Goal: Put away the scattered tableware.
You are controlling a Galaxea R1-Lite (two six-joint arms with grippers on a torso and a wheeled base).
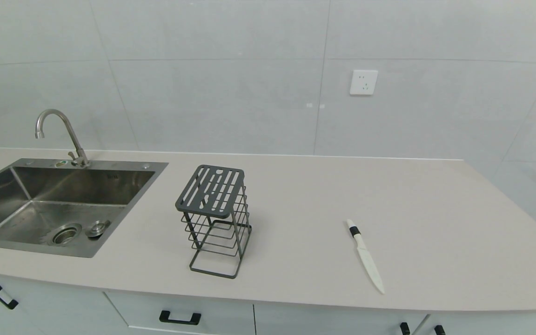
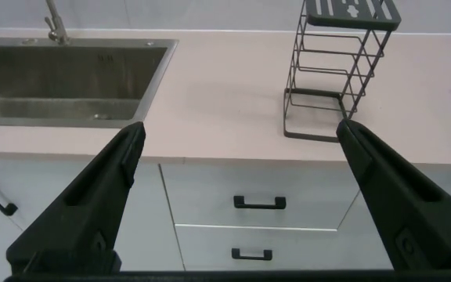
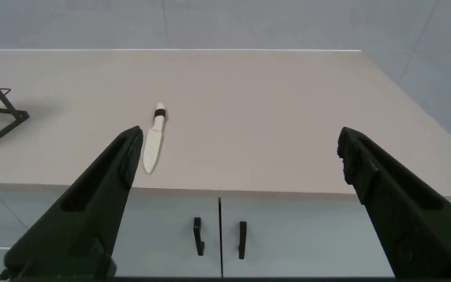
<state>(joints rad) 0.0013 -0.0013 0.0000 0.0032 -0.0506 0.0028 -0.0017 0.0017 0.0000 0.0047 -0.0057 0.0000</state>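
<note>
Lower left of the head view first: rectangular stainless steel sink [image 1: 110, 166], sunk into the pale beige countertop [image 1: 305, 195]. On its floor, a round drain strainer [image 1: 65, 234] and a small round metal plug [image 1: 97, 228] just beside it; touching or apart, hard to say. At the back rim, a curved chrome faucet [image 1: 58, 132], spout turned toward the frame's left edge.

Centre frame now: dark grey wire knife rack with a slotted top plate [image 1: 214, 218]. Stands upright on the countertop, just right of the sink and apart from it. Open slots up top, pale counter visible straight through the bars.

Over to the lower right: white knife with a black band near one end [image 1: 365, 255]. Lies flat on the countertop, well apart from the rack, banded end toward the wall, tapered tip toward the front edge.

On to the grippers. Left gripper [image 2: 241, 129]: black fingers [image 2: 92, 204] spread wide, clamping nothing, touching nothing. Hangs out in front of the white cabinet drawers with black handles [image 2: 202, 196], rack and sink beyond on the counter. Right gripper [image 3: 241, 135]: spread just as wide, pinching nothing, out past the counter's front edge, knife lying farther in on the surface.

Upper right, on the grey tiled wall: white wall socket [image 1: 363, 82].
</note>
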